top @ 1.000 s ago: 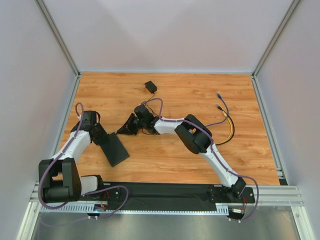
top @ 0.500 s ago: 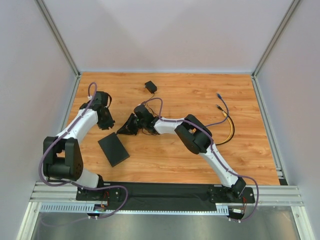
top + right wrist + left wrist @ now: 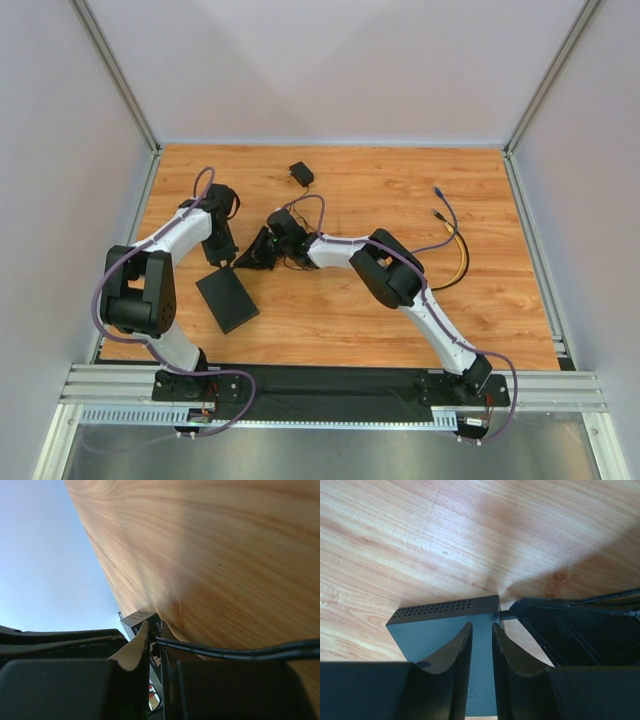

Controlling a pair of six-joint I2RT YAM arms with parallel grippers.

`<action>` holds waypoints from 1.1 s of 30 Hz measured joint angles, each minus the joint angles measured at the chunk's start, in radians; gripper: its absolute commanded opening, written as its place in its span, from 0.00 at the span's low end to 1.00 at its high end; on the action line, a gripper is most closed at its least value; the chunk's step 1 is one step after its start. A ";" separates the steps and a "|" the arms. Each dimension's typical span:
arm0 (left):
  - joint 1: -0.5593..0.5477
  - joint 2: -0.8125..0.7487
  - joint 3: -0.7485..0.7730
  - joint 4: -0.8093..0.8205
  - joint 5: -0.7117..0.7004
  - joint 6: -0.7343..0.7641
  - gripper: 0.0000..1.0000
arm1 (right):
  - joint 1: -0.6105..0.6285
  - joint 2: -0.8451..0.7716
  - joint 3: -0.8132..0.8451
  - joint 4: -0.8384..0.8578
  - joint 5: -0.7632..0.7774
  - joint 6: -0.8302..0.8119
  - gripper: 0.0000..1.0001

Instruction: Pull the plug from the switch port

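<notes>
Jaws of left gripper [image 3: 480,627] slightly parted, gripping nothing, poised just above switch [image 3: 437,632]. Jaws of right gripper [image 3: 154,626] pinched close on plug [image 3: 506,614], which meets switch's edge at its corner. Switch lies flat on wooden table [image 3: 330,320], left of centre, between both grippers. Black lead [image 3: 235,652] crosses right fingers.

Under my left gripper [image 3: 222,258] spreads a warm orange wood-grain tabletop [image 3: 330,320]. Plain pale grey walls [image 3: 330,70] stand beyond it, close on its left and well off to its right, joined by slanting aluminium posts [image 3: 118,75]. Behind it a ribbed aluminium rail [image 3: 330,415] edges the table. The light is soft and even, with a blurred shadow on the wood just ahead.
</notes>
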 measured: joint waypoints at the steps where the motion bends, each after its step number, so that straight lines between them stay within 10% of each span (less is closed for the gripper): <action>1: -0.003 0.008 0.003 -0.002 -0.003 -0.002 0.32 | 0.000 -0.001 0.000 -0.002 0.002 -0.001 0.00; 18: -0.015 0.105 0.060 -0.005 -0.041 -0.013 0.37 | 0.002 -0.003 0.000 -0.006 0.009 -0.005 0.00; 33: -0.019 0.124 0.031 0.052 -0.021 0.027 0.20 | 0.005 -0.040 -0.069 0.025 0.061 0.053 0.00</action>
